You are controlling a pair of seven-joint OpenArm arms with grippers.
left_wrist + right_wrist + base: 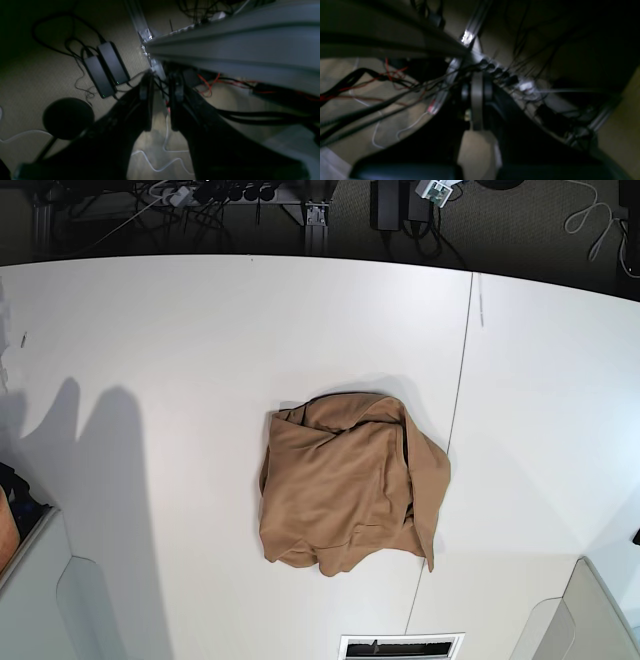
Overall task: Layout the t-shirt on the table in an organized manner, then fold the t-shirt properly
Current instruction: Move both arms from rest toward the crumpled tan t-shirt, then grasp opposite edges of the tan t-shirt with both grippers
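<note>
White table with a crumpled t-shirt
Left gripper slightly parted, right gripper clenched, both empty, off the table

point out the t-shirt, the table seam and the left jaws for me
t-shirt (345,485), base view, middle of the crumpled tan fabric
table seam (462,360), base view, dark line between the white panels, above the shirt
left gripper (161,86), left wrist view, the gap between its two dark tips
</note>
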